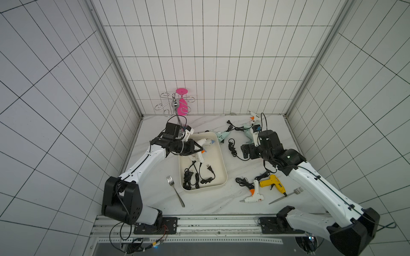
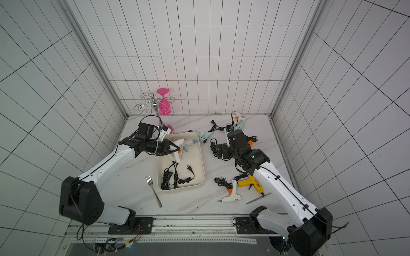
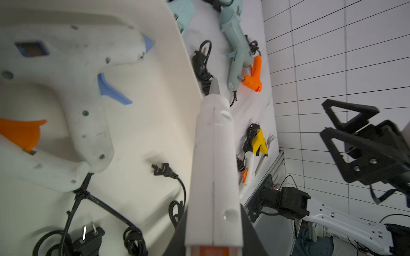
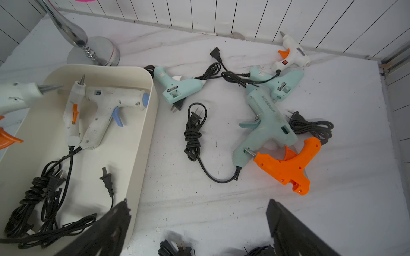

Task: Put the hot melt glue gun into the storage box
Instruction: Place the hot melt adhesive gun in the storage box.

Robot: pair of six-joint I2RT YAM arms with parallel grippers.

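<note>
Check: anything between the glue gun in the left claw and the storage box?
Nothing visible. The left claw holds the white glue gun above the far end of the storage box. A blue-trigger gun and a small white gun already lie below there, cords at the near end; bare floor is in the middle.

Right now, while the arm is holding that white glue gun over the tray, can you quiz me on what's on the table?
1. True or false: the right gripper is shut on a glue gun.
2. The big white glue gun in the storage box has a trigger that is: A blue, B green, C red.
3. Not counting the held glue gun in the left gripper, how many glue guns lie in the box?
Key: 1 false, it is open and empty; 2 A; 3 two.
</note>
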